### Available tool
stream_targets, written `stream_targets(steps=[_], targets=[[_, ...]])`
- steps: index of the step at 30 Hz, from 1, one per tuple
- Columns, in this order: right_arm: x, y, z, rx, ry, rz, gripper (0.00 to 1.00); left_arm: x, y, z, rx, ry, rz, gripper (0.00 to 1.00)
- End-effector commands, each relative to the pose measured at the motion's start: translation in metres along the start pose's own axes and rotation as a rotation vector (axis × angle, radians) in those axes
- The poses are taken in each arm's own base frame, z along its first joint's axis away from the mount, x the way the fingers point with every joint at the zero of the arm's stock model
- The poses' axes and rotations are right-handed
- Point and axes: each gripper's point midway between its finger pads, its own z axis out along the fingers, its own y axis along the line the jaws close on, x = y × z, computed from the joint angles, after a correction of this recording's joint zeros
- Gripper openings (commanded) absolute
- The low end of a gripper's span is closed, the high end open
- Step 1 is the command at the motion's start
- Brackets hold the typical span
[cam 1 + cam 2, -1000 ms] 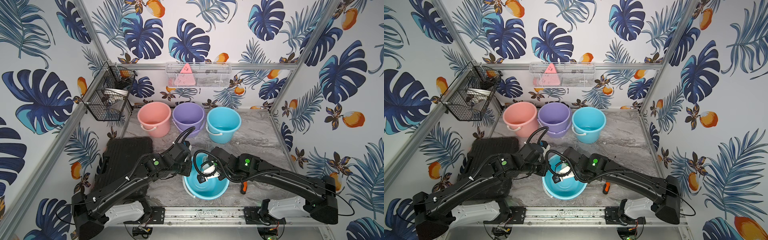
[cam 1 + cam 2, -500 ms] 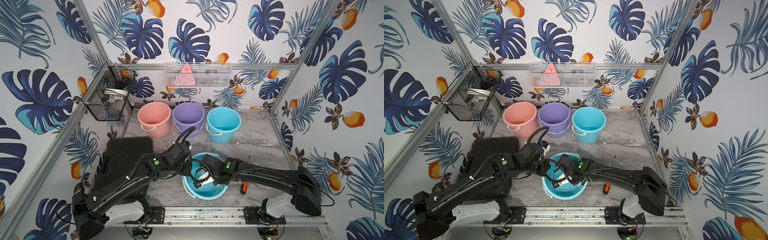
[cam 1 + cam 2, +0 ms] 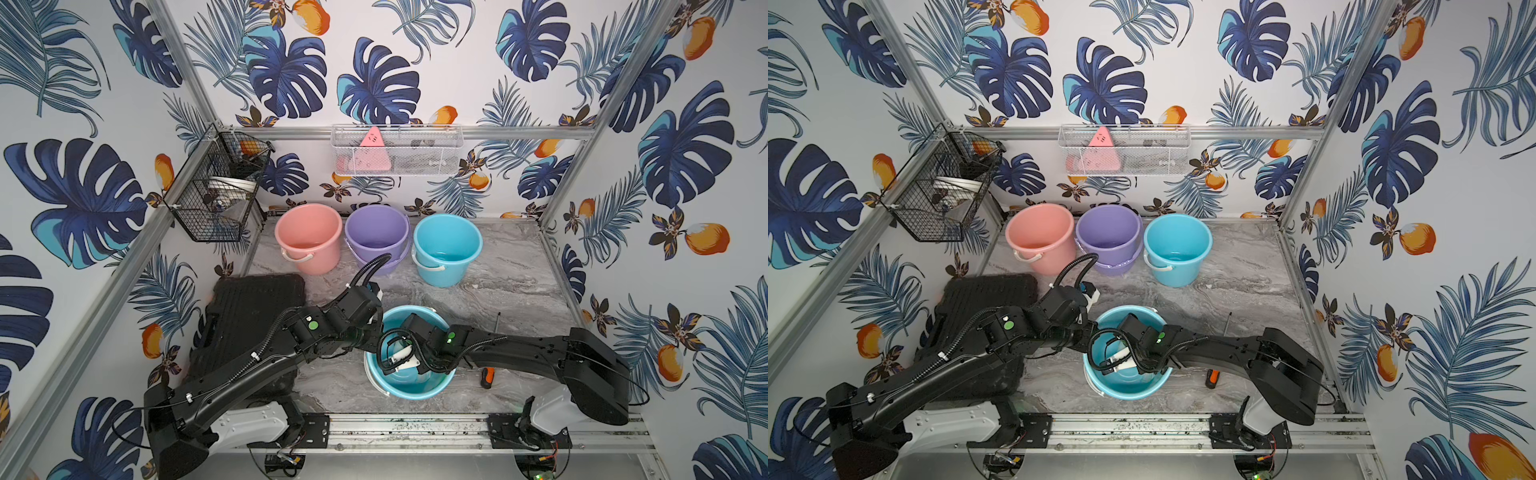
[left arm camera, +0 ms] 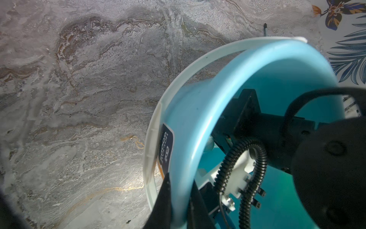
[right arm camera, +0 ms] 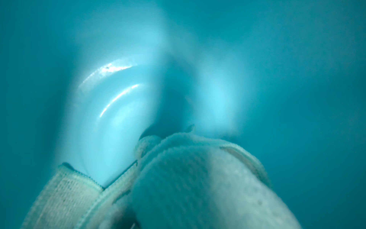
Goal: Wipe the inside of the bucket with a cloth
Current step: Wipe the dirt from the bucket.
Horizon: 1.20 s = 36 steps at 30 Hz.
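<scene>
Since a second ago the right arm has lowered its wrist deeper into the bucket, and its rear joint has swung inward with it. The left arm and the bucket have kept their places.

Of the right fingers nothing shows, as they are buried under the cloth. They are closed, and the pale mint cloth bunches over them in a rounded wad with a hemmed edge trailing to one side. The wad sits low inside the bucket, close to its glossy blue inner wall. Whether it actually presses on the plastic is too blurred to tell. In the left wrist view a scrap of the cloth peeks out beside the right wrist.

The left fingers are clamped on the bucket's wall at the rim, one outside by the dark label and one inside. The white handle lies down along the outside of the rim.

In both top views the bucket stands at the front of the marble desk, with both arms meeting over it. An orange-handled screwdriver lies just right of it, partly under the right arm. A black case lies to the left. A pink bucket, a purple bucket and a second blue bucket stand in a row at the back, well apart from the front one.
</scene>
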Motion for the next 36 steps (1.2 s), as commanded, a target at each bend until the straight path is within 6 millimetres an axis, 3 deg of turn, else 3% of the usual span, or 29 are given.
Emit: stream_targets(steps=[1, 10, 15, 19, 24, 29, 36], targets=[[-0.006, -0.002, -0.019, -0.024, -0.037, 0.058, 0.0, -0.008, -0.009, -0.002, 0.037, -0.032, -0.005, 0.0], [0.001, -0.004, -0.09, -0.097, -0.018, 0.172, 0.0, -0.008, -0.01, 0.001, 0.038, -0.034, -0.009, 0.0], [0.001, -0.013, -0.127, -0.099, -0.02, 0.367, 0.0, -0.008, -0.008, 0.001, 0.032, -0.039, -0.01, 0.0], [0.002, -0.015, -0.143, -0.122, 0.008, 0.567, 0.0, -0.008, -0.008, 0.001, 0.032, -0.041, -0.012, 0.0], [0.013, -0.01, -0.148, -0.158, 0.145, 0.791, 0.0, -0.008, -0.007, 0.001, 0.027, -0.04, -0.013, 0.0], [0.017, 0.001, -0.144, -0.222, 0.263, 0.91, 0.0, -0.009, -0.007, 0.0, 0.022, -0.043, -0.009, 0.0], [0.005, 0.012, -0.117, -0.283, 0.266, 0.971, 0.0, -0.012, -0.009, 0.0, 0.03, -0.047, -0.012, 0.0]])
